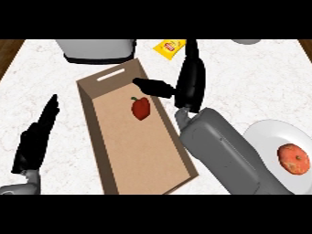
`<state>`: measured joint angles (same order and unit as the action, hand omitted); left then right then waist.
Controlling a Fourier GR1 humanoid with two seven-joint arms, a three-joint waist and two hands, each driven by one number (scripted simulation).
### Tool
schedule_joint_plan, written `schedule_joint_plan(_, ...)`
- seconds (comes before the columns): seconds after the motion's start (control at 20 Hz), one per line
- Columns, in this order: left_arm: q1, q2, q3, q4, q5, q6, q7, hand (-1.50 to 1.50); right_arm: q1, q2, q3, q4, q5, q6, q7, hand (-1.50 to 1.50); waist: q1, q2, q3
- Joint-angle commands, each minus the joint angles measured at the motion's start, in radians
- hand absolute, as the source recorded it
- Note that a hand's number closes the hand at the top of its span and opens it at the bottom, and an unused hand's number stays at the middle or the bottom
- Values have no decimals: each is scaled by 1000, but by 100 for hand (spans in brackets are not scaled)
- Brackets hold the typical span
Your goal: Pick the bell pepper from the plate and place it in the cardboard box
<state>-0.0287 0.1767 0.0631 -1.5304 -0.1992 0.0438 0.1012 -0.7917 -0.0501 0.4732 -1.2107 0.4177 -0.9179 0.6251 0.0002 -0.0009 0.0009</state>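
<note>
A red bell pepper (141,108) lies on the floor of the long cardboard box (111,137), in its far half. My right hand (189,82) hovers over the box's right wall, just right of the pepper, fingers straight and pointing away, thumb stretched left toward the box; it holds nothing. At the lower right stands the white plate (270,137), carrying an orange-red round fruit (293,159). My left hand (36,137) rests open to the left of the box, fingers up.
A grey-white pot-like container (97,49) stands behind the box. A yellow snack packet (169,48) lies at the back centre. A pale round object (247,41) peeks in at the top right. Wooden floor shows past both counter sides.
</note>
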Motion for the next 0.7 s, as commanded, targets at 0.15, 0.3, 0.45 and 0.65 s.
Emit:
schedule_joint_plan(0.15, 67, -12, -6, -28, -6, 5, -19, 0, 251, -174, -116, -296, -11, -41, -1, -150, -29, -9, 0)
schedule_joint_plan(0.3, 49, -6, 2, -31, -7, 6, -9, 0, 410, -277, -157, -511, -95, 16, -34, -150, -36, -8, 0)
schedule_joint_plan(0.45, 56, -23, -6, -11, -22, 22, -38, 0, 555, -366, -225, -622, -219, 77, -135, -150, -23, -2, 0)
schedule_joint_plan(0.65, 54, 2, 15, -37, -3, -2, -23, 0, 768, -467, -330, -777, -388, 190, -257, -150, -26, -3, 1)
